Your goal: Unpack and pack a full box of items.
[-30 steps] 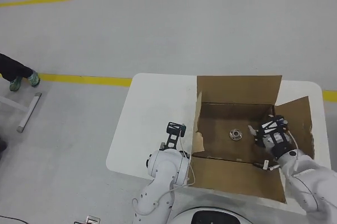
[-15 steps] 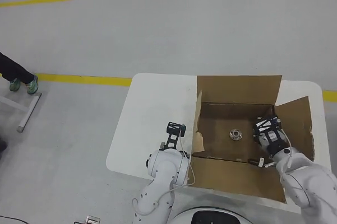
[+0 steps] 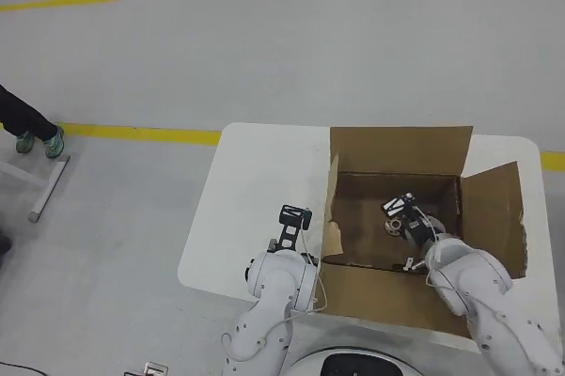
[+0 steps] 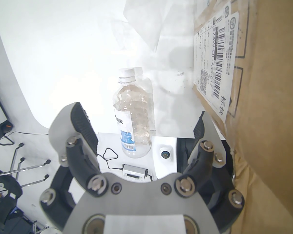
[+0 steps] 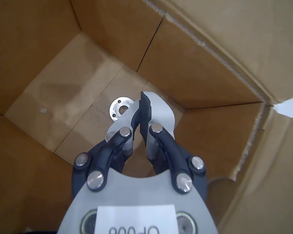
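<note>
A white table [image 3: 263, 179] with rounded corners and a smooth surface is seen from above. Over its near edge, just left of the box, the left gripper [image 3: 294, 218] is held. In its wrist view the left gripper [image 4: 140, 116] is spread wide, its ribbed black pads [image 4: 81, 120] well apart, and nothing is gripped. Beyond the fingertips and apart from them, a clear ribbed plastic bottle [image 4: 133, 103] with a white cap and a blue-and-white label is seen on the table [image 4: 51, 37]. Its long axis runs roughly alongside the box wall, with the cap end farther from the gripper. Whether it stands or lies cannot be told. Farther off, a crumpled sheet of clear plastic film [image 4: 149, 18] is seen against the box.

The box [image 3: 395, 150] is made of plain brown corrugated cardboard, and three of its flaps are folded outward, while the left one stands nearly upright. A white shipping label [image 4: 217, 57] with a barcode is stuck to the outer wall of the box [image 4: 271, 74].

On the box floor a small round metal flange [image 3: 392, 227] is laid flat, bright and machined, its central bore facing upward and small holes set around the rim. Being round, it has no long axis.

The right gripper [image 3: 396, 206] is lowered inside the box [image 5: 210, 57]. The fingers of the right gripper [image 5: 141, 105] are pressed together with nothing between them. The flange [image 5: 120, 108] lies just beside the fingertips and is partly covered by one finger. Contact cannot be judged.
</note>
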